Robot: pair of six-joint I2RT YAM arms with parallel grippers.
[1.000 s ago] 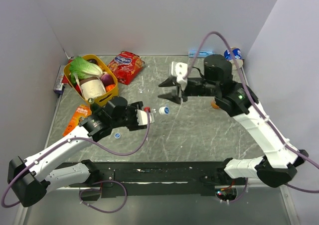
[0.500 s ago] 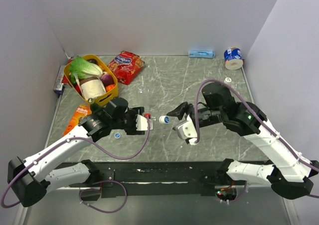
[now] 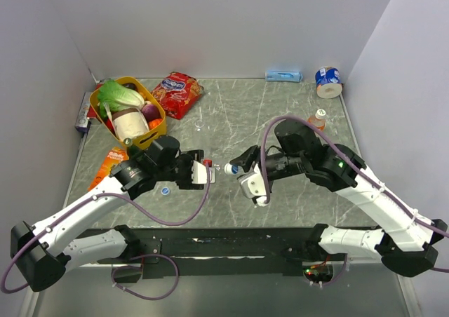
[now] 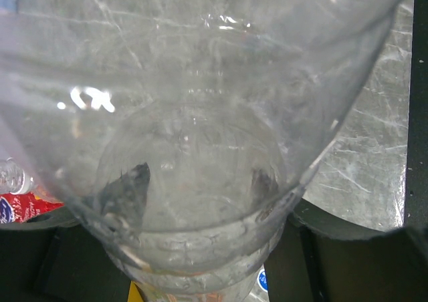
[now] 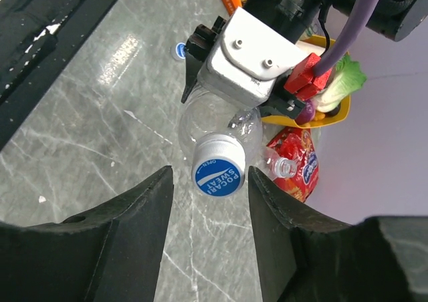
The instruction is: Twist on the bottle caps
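Fingers [image 5: 137, 222] of the right gripper [image 5: 208, 174] stand wide, one on each side of the blue cap [image 5: 219, 165]. Over the table [image 3: 295, 205], the left gripper [image 3: 202, 170] clamps the clear bottle [image 4: 200, 115] on its side, neck toward the right arm, with that cap on its mouth. A second blue cap [image 3: 165, 189] lies loose near the left arm.

Blue-and-white cap [image 5: 219, 174], colourless bottle [image 5: 214, 125]
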